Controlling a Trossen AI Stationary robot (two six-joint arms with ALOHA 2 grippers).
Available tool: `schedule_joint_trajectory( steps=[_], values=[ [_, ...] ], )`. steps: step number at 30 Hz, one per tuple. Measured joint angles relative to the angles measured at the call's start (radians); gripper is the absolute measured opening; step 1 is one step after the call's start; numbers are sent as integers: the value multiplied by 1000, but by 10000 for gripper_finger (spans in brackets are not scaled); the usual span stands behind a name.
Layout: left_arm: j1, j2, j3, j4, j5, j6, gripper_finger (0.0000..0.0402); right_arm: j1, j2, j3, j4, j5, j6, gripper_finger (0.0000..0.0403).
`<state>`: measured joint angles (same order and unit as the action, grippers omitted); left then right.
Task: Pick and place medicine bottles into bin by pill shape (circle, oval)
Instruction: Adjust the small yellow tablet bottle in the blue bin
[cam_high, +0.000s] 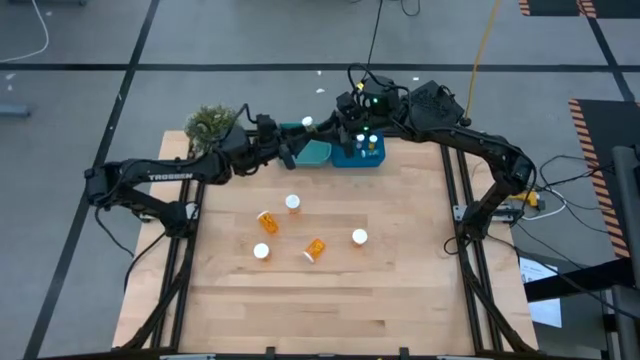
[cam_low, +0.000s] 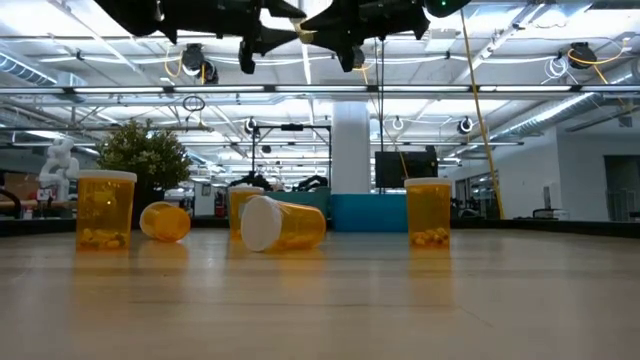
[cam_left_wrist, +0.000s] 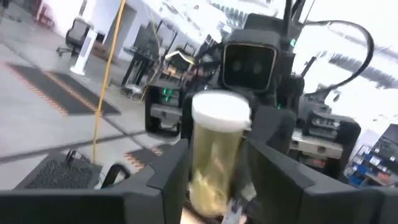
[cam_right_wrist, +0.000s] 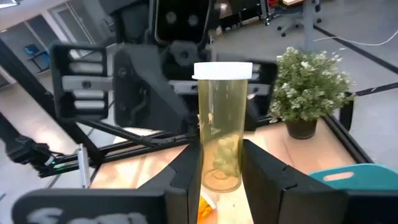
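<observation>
High view: both grippers are raised at the table's far edge by the teal bin (cam_high: 312, 152) and blue bin (cam_high: 360, 152). One bottle (cam_right_wrist: 222, 124) is clamped by the right gripper (cam_right_wrist: 221, 168); the left gripper (cam_left_wrist: 214, 180) is closing on the same bottle. Five bottles (cam_high: 315, 248) are left mid-table.

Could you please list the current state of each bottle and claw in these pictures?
Held bottle: capped, off the table, gripped by the right claw.
Left claw: closing on held bottle.
Right claw: shut on held bottle.
Standing bottles: upright on the table, capped.
Lying bottles: on their sides.
</observation>
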<state>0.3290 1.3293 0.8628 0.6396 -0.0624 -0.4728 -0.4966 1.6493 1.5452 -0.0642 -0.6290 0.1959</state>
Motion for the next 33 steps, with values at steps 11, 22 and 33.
schedule_joint_trajectory(
  steps=[11,22,33],
  values=[
    [13,8,-1,17,14,27,107,16,5,1,7,57,14,90],
    [36,8,-1,4,14,45,101,12,-4,2,-133,78,80,216],
    [53,8,-2,-146,89,289,99,8,-158,2,-257,163,132,271]
  ],
)
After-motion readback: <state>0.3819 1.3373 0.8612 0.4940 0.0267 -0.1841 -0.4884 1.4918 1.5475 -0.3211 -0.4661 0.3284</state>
